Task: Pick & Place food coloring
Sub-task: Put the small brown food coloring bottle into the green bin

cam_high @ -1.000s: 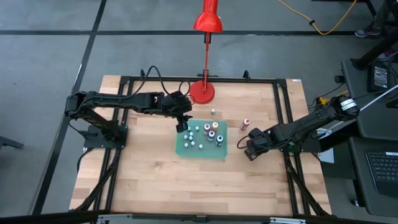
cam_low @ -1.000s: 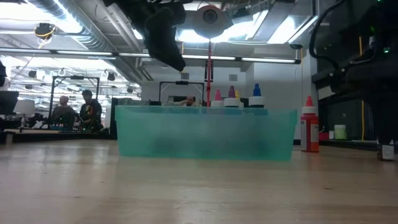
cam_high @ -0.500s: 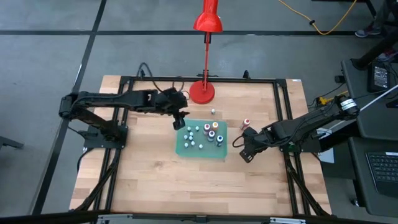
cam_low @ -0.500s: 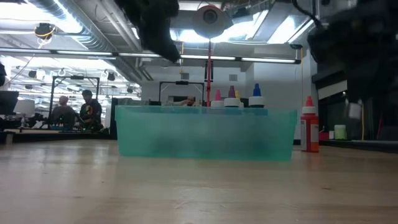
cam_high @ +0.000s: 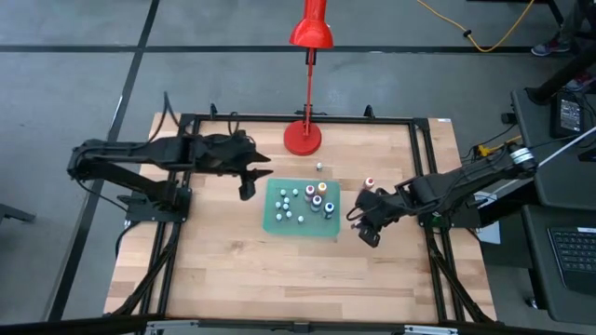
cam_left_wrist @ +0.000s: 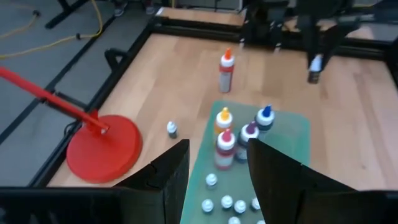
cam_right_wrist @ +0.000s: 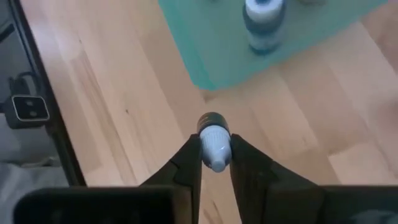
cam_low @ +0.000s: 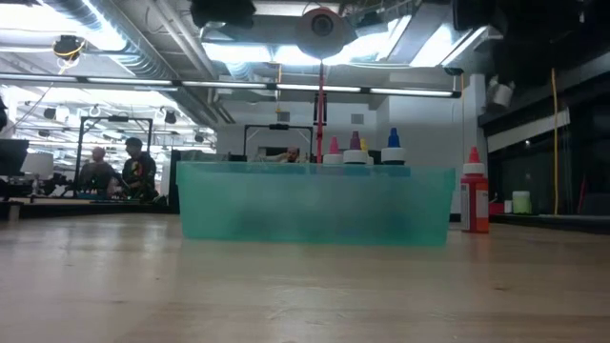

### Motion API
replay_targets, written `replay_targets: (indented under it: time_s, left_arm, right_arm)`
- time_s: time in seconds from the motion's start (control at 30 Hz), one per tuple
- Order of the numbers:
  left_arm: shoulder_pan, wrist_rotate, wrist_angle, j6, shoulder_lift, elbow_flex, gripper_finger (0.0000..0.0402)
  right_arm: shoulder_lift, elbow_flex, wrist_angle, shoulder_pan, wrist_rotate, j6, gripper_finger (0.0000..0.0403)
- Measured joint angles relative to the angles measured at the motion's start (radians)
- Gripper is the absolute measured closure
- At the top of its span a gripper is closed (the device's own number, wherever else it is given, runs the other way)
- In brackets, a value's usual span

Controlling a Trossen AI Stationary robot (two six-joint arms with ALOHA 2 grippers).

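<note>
High view first: the left gripper (cam_high: pixel 248 185) is being drawn back from the green tray (cam_high: pixel 277 221), where it was hanging over the far-left corner a second ago, and is now being held over bare wood just beside the tray's left edge. Its fingers (cam_left_wrist: pixel 166 182) are being kept partly apart with nothing between them, as the left wrist view shows, so its part looks finished for now. Meanwhile the right gripper (cam_high: pixel 365 230) is being carried in toward the tray from the right, and is now being held close to the tray's right side, nearer than it was a second ago. A small white-capped bottle (cam_right_wrist: pixel 214 142) is being clamped between its narrowly parted fingers, cap toward the camera, above the table near a corner of the tray. Most of the food coloring (cam_high: pixel 307 200) is already being kept inside the tray, tall coloured-capped bottles at the far right and small white-capped ones toward the left. A red-bodied bottle (cam_high: pixel 368 185) and a tiny bottle (cam_high: pixel 318 167) near the red lamp base (cam_high: pixel 302 139) are being left outside on the table. A handover of work from left arm to right is being suggested, with a drop into the tray judged the likely next step.
</note>
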Motion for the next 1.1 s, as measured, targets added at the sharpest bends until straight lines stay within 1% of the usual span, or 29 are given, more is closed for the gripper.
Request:
replay_targets:
  time_s: [0.17, 0.37, 0.57, 0.67, 0.77, 0.87, 0.97, 1.1]
  left_arm:
    - [-0.045, -0.008, -0.001, 0.005, -0.028, 0.0, 0.0245]
    - [-0.104, -0.017, 0.0, -0.037, -0.029, 0.0, 0.0245]
    - [-0.176, -0.124, 0.0, -0.097, -0.029, 0.0, 0.0245]
    - [-0.203, -0.163, 0.0, -0.111, -0.029, 0.0, 0.0245]
    - [-0.214, -0.167, 0.015, -0.152, -0.029, 0.0, 0.0245]
    - [-0.224, -0.187, 0.028, -0.22, -0.029, 0.0, 0.0245]
    - [-0.247, -0.228, 0.032, -0.281, -0.029, 0.0, 0.0245]
    - [-0.291, -0.294, 0.032, -0.332, -0.029, 0.0, 0.0245]
  right_arm:
    - [0.053, 0.034, 0.011, 0.0, 0.018, -0.075, 0.0333]
    - [0.19, 0.119, 0.009, -0.004, 0.001, -0.206, 0.0334]
    - [0.3, 0.242, 0.01, -0.004, -0.012, -0.415, 0.0329]
    - [0.324, 0.286, 0.008, -0.004, -0.012, -0.517, 0.0331]
    - [0.328, 0.316, 0.009, 0.0, -0.012, -0.597, 0.0335]
    - [0.327, 0.332, 0.005, 0.007, -0.012, -0.65, 0.0332]
    - [0.327, 0.341, 0.006, 0.019, -0.012, -0.701, 0.0329]
    - [0.327, 0.342, 0.009, 0.028, -0.012, -0.749, 0.0335]
